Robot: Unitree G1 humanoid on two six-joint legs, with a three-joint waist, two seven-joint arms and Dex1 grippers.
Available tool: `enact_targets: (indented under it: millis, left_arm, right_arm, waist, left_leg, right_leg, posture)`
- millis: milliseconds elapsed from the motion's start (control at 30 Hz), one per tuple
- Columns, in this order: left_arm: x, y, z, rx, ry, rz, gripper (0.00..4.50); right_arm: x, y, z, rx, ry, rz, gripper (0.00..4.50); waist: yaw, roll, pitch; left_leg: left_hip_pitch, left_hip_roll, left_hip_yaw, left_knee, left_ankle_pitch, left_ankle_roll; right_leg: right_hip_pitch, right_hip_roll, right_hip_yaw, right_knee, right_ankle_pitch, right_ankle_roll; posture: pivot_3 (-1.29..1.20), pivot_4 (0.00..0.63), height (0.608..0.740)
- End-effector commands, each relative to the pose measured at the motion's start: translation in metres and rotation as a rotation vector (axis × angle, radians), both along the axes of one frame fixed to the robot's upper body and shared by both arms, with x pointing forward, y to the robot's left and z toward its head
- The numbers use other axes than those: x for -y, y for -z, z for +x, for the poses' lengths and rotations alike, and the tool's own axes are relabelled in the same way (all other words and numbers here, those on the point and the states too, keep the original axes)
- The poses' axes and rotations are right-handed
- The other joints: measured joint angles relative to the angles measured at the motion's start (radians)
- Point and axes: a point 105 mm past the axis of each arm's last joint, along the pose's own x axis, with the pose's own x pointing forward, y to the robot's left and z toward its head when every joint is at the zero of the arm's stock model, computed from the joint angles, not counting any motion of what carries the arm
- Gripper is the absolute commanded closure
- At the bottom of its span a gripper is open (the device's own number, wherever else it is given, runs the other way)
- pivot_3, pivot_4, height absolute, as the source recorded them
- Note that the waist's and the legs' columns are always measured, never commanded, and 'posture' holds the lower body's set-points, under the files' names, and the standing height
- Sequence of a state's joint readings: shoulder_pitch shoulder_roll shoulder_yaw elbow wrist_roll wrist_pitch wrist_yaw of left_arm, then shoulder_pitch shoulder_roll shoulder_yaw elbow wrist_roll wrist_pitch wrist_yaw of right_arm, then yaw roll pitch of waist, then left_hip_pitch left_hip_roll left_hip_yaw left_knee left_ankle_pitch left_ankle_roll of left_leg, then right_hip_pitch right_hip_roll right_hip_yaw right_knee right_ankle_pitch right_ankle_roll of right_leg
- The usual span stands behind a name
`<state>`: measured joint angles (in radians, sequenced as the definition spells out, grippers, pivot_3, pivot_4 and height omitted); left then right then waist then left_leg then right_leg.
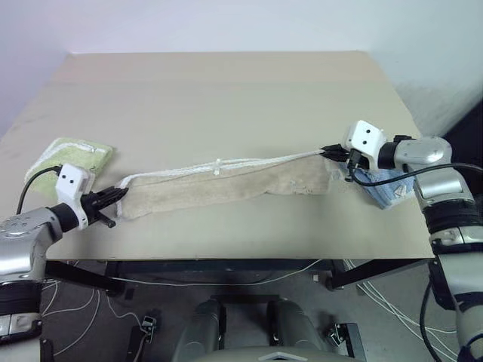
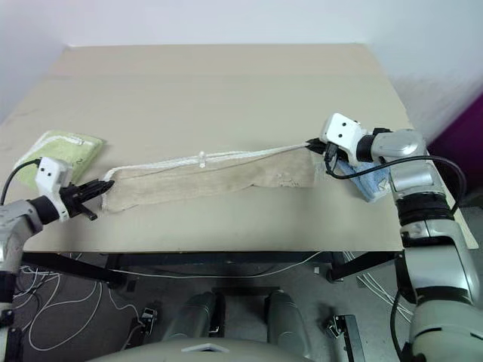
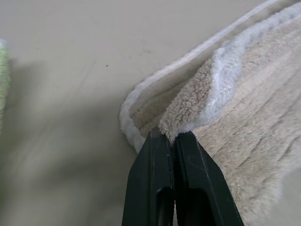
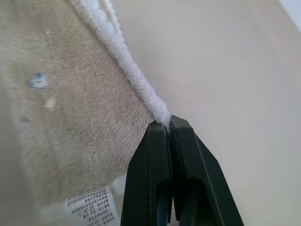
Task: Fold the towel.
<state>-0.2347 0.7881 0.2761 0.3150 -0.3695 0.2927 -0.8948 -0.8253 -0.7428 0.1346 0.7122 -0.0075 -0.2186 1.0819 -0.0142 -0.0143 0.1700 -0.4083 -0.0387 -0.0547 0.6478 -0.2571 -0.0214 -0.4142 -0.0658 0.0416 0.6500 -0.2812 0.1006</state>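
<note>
Beige towel [image 1: 226,188] stretched over table [image 1: 226,98]; left tool [image 1: 119,196], right tool [image 1: 332,152] clenched on its corners.

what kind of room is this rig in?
Probably a robotics lab: a plain beige tabletop against a bare white wall, loose white cables on the grey floor, and a beige terry-cloth towel laid out.

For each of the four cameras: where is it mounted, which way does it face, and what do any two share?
Left eye, on the head: looks down on the table, towel stretched between both arms.
Right eye, on the head: same scene.
Left wrist: looks along the left gripper, shut on a towel corner.
Right wrist: looks along the right gripper, shut on the white hem.
All four share the towel.
</note>
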Motion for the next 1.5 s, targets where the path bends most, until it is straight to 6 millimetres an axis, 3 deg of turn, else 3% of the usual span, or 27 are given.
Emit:
enact_targets:
  millis: [33,333,367,500,800,867,1000,1100,1267,1500]
  left_arm:
    - [-0.006,-0.005,0.010,0.039,-0.044,0.044,4.50]
    - [-0.003,-0.001,0.023,0.040,-0.051,0.054,4.50]
    - [-0.003,0.000,0.023,0.035,-0.048,0.053,4.27]
    - [-0.001,0.002,0.023,0.020,-0.040,0.028,3.21]
    - [-0.019,-0.003,0.021,0.044,-0.127,0.073,0.09]
    - [-0.026,-0.007,0.019,0.063,-0.158,0.050,0.00]
    - [-0.044,-0.021,0.010,0.121,-0.244,0.043,0.00]
    - [-0.053,-0.038,0.005,0.188,-0.288,0.071,0.00]
    - [-0.027,-0.050,-0.001,0.242,-0.132,0.101,0.00]
    - [0.027,-0.047,-0.012,0.223,0.133,0.022,0.00]
  right_arm:
    - [0.005,-0.006,0.008,0.041,0.028,-0.006,4.45]
    - [0.005,0.003,0.014,0.031,0.049,0.005,4.45]
    - [0.006,0.003,0.014,0.032,0.051,0.008,4.48]
    - [0.007,0.001,0.015,0.030,0.067,0.034,3.48]
    - [0.017,-0.012,0.016,0.091,0.105,0.052,0.40]
    - [0.020,-0.027,0.016,0.162,0.127,0.072,0.02]
    - [0.024,-0.054,0.006,0.255,0.164,0.172,0.02]
    - [0.015,-0.062,-0.015,0.189,0.176,0.368,0.02]
    - [-0.015,-0.035,-0.056,-0.139,0.196,0.669,0.02]
    - [-0.028,-0.004,-0.086,-0.549,0.323,1.075,0.02]
  waist:
    - [-0.001,0.000,0.000]
    - [-0.004,0.000,0.000]
    - [-0.004,0.000,0.000]
    - [-0.004,0.000,0.000]
    - [-0.004,0.000,0.000]
    - [-0.004,0.000,0.000]
    - [-0.003,0.000,0.000]
    - [0.000,0.000,0.000]
    - [0.005,0.000,0.000]
    - [0.002,0.000,0.000]
  left_leg:
    - [0.000,0.000,0.000,0.000,0.000,0.000]
    - [0.000,0.000,0.000,0.000,0.000,0.000]
    - [0.000,0.000,0.000,0.000,0.000,0.000]
    - [0.000,0.000,0.000,0.000,0.000,0.000]
    - [0.000,0.000,0.000,0.000,0.000,0.000]
    - [0.000,0.000,0.000,0.000,0.000,0.000]
    - [-0.001,0.000,0.000,0.000,0.000,0.000]
    - [-0.001,0.001,0.000,0.000,0.000,0.000]
    - [-0.001,0.000,-0.002,0.000,0.000,0.000]
    - [-0.001,0.000,-0.002,0.000,0.000,0.000]
  right_leg:
    - [0.000,0.000,0.000,0.000,0.000,0.000]
    - [-0.001,0.001,0.000,0.001,0.000,0.000]
    - [-0.001,0.001,0.000,0.001,0.000,0.000]
    - [-0.001,0.001,0.000,0.001,0.000,0.000]
    - [-0.001,0.001,0.000,0.001,0.000,0.000]
    - [-0.001,0.001,0.000,0.001,0.000,0.000]
    - [-0.002,0.000,0.001,0.002,0.000,0.000]
    - [-0.002,0.000,0.001,0.001,0.000,0.000]
    - [0.000,-0.002,0.001,0.001,0.000,0.000]
    - [0.000,-0.002,0.001,0.000,0.000,0.000]
  posture:
    - [0.00,0.150,0.740]
    - [0.00,0.150,0.740]
    - [0.00,0.150,0.740]
    - [0.00,0.150,0.740]
    - [0.00,0.150,0.740]
    - [0.00,0.150,0.740]
    - [0.00,0.150,0.740]
    - [0.00,0.150,0.740]
    - [0.00,0.150,0.740]
    - [0.00,0.150,0.740]
